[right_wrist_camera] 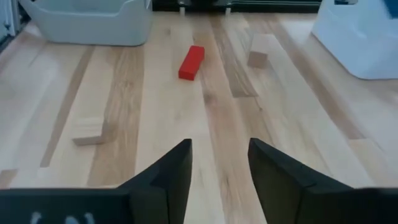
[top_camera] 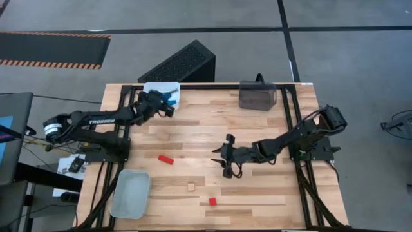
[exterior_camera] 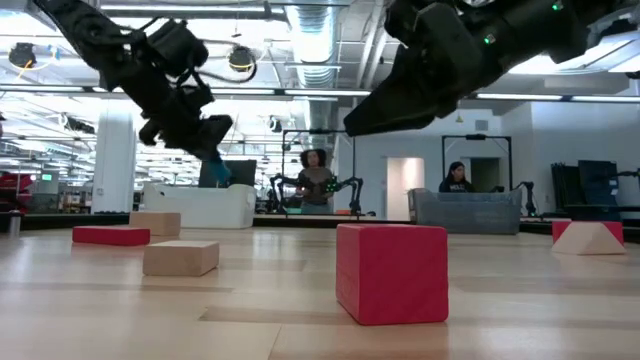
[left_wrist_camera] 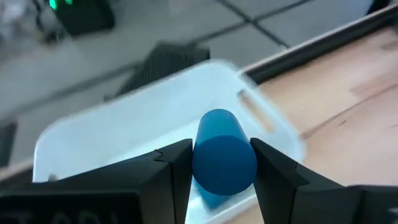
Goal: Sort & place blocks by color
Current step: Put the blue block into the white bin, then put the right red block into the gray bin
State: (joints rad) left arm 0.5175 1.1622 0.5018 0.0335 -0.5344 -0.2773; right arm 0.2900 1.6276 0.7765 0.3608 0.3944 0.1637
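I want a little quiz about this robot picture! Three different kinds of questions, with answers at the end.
1. True or false: the left gripper holds a red cube.
2. Which bin is the left gripper above?
A. the white plastic bin at the table's far edge
B. the dark tinted plastic bin
C. the light grey plastic bin
3. Fill in: the right gripper, well above the middle of the wooden table, has its fingers ____ and holds nothing.

Key:
1. False; it grips a blue cylinder block.
2. A
3. open
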